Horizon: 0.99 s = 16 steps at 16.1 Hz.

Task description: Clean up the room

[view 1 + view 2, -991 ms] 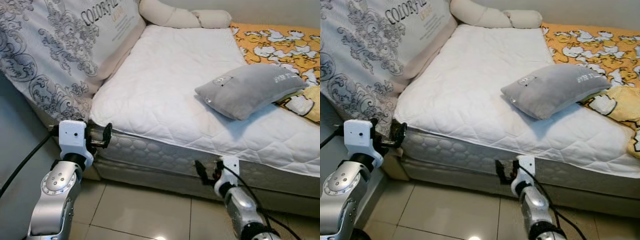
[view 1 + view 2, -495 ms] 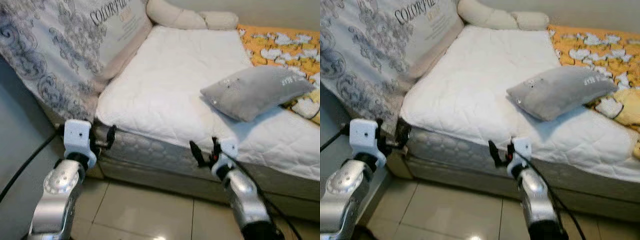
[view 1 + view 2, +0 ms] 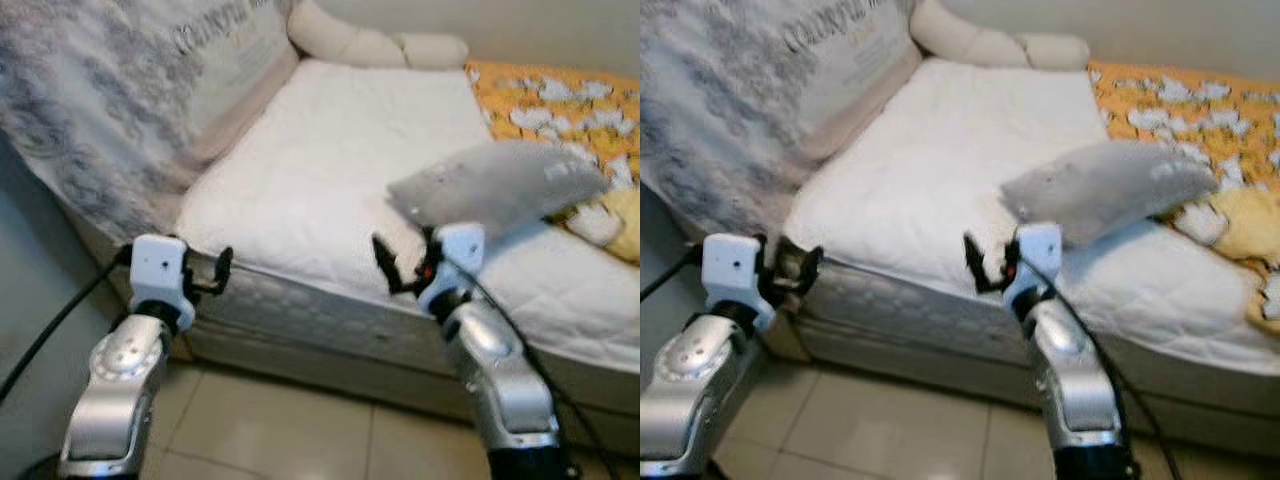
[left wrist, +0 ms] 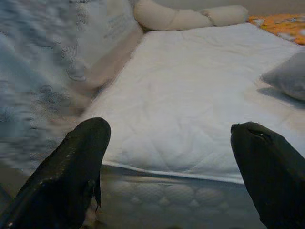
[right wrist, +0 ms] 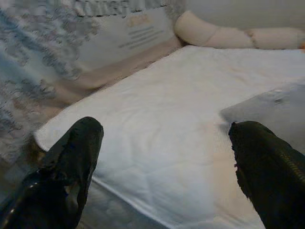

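A: At the near edge of the white quilted mattress (image 3: 330, 170), the right gripper (image 3: 400, 265) hovers just over the bed's rim, fingers spread wide, nothing between them.

B: And the target?

A: I'd judge it's the soft grey rectangular pillow (image 3: 500, 185), lying on the mattress just beyond that gripper and a touch to its right. Its long axis runs across the bed, angled up toward the orange patterned blanket (image 3: 560, 95), which its far end touches.

B: So the right arm is nearer?

A: Clearly. The left gripper (image 3: 215, 272), fingers also apart and empty, sits by the bed's near left corner, well apart from the pillow. In the right wrist view the pillow (image 5: 271, 112) sits ahead, beside one black finger (image 5: 264, 176).

B: Next call?

A: Likely a turn and shift of the whole robot to the right, arms held still.
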Available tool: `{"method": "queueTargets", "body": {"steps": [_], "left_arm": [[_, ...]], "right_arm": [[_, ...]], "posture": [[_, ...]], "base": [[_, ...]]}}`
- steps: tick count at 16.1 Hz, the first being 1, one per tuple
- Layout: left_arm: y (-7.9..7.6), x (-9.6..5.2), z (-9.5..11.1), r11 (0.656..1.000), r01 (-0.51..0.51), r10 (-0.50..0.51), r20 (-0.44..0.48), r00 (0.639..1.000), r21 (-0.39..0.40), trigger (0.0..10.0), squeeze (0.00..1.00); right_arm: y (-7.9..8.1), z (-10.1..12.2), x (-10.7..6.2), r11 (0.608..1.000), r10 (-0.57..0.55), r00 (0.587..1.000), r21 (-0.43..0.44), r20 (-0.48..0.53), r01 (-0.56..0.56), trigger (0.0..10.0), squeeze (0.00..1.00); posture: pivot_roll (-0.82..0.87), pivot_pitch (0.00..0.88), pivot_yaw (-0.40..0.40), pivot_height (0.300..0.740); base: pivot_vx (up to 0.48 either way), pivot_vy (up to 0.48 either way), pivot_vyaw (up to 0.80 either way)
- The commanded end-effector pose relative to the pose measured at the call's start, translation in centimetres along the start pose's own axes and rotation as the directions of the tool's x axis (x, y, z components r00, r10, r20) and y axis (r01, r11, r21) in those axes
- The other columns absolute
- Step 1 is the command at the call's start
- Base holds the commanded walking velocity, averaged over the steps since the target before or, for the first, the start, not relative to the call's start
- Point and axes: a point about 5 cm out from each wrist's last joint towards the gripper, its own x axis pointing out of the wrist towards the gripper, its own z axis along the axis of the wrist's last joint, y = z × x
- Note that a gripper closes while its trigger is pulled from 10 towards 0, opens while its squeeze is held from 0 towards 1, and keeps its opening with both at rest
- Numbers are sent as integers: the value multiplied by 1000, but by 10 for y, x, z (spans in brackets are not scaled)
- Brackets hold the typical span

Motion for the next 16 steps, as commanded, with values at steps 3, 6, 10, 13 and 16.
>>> {"method": "queueTargets", "body": {"steps": [3, 6, 10, 13, 16], "left_arm": [[1, 4, 6, 1000, -15, 15, 11, 1000, 9, 10000, 0], [1, 6, 7, 1000, -18, 18, 4, 1000, -4, 10000, 0], [3, 10, 17, 1000, 4, -5, 40, 999, 23, 10000, 0], [-1, 11, 18, 1000, 25, -26, 50, 998, 11, 10000, 0], [-3, 13, 18, 999, 32, -33, 51, 998, 11, 10000, 0]], "right_arm": [[3, 3, -2, 1000, -12, 1000, 6, -27, 12, 10000, 0], [-1, 2, -3, 1000, -22, 998, 13, -53, 23, 10000, 0], [-9, -7, -4, 999, -42, 995, 24, -95, 44, 10000, 0], [-17, -10, -3, 998, -55, 993, 20, -102, 57, 10000, 0], [-24, -13, -1, 997, -69, 992, 17, -102, 71, 10000, 0]], "posture": [[-94, 0, -7, 740], [-98, 0, -6, 740], [-102, 0, 0, 740], [-105, 0, 1, 740], [-107, 0, 2, 740]], "base": [[0, -421, 0], [0, -140, 0], [0, 0, 0], [170, 0, -694], [269, 0, -515]]}}
